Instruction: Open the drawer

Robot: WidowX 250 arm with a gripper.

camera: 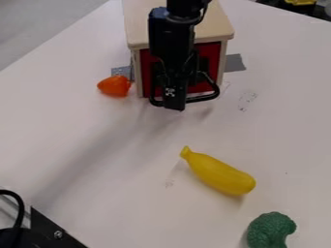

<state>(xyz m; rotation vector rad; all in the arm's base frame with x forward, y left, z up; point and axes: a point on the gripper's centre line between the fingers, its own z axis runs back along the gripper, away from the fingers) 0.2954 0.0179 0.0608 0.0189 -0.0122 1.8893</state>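
The arm enters from the top edge, with its gripper (174, 107) hanging nearly vertical in front of the red drawer (215, 58), which sits in the front of the wooden cabinet (212, 26) at the upper centre. A curved black handle (203, 99) shows on both sides of the gripper; its middle section is hidden. Gripper state, spread or pressed together: cannot be determined. Contact with the handle is also indeterminate. The arm's base is out of view.
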